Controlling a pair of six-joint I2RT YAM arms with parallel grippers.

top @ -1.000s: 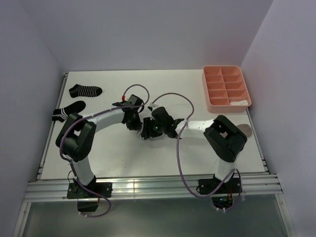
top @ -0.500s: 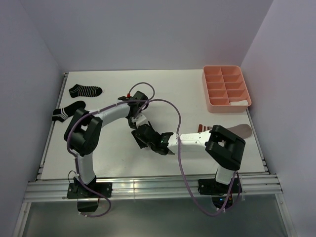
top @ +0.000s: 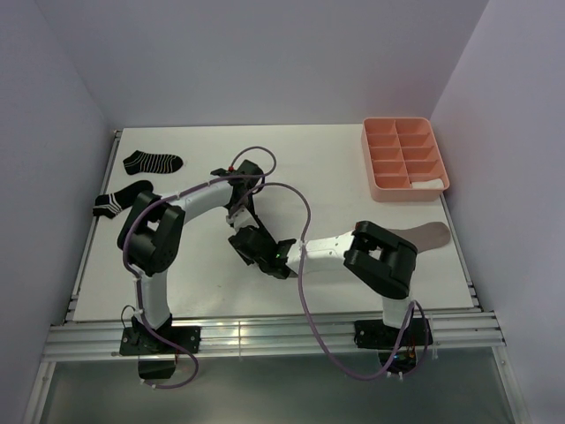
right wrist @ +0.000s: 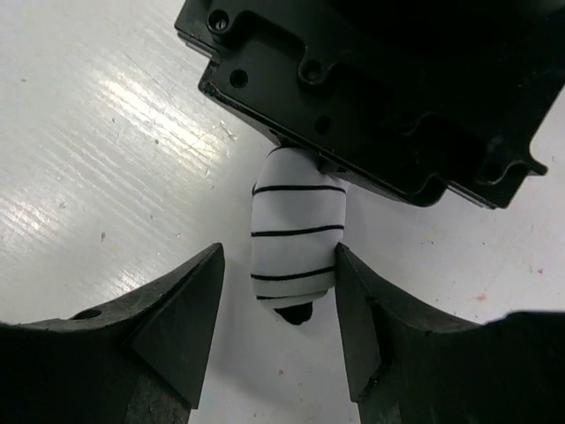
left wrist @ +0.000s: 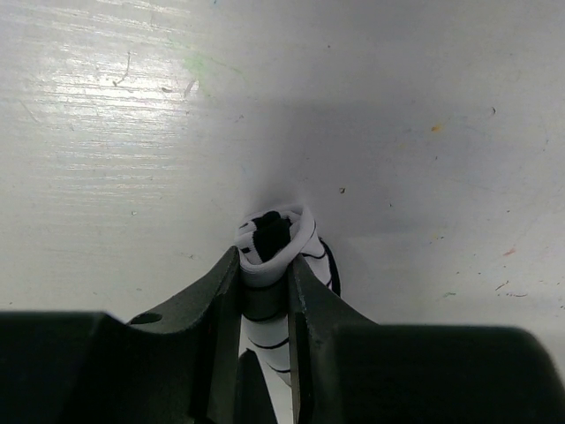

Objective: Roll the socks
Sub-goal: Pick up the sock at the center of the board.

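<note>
A rolled sock (left wrist: 272,237), white with thin black stripes and a black toe, hangs just above the table. My left gripper (left wrist: 265,261) is shut on its upper end. From the right wrist the same sock (right wrist: 297,240) shows between the fingers of my right gripper (right wrist: 278,256), which is open: the right finger (right wrist: 353,283) touches the roll and the left one stands apart. From above, both grippers (top: 240,216) (top: 249,245) meet mid-table and hide the roll. Two black white-striped socks (top: 152,162) (top: 122,199) lie flat at far left. A taupe sock (top: 427,235) lies at the right.
A pink divided tray (top: 403,159) stands at back right with a white sock (top: 429,184) in its near right compartment. Purple cables (top: 305,274) loop over both arms. The left gripper's black body (right wrist: 380,97) fills the top of the right wrist view.
My right arm turned its gripper beside the left one, uncovering more of the taupe sock. The left gripper kept hold of the roll.
</note>
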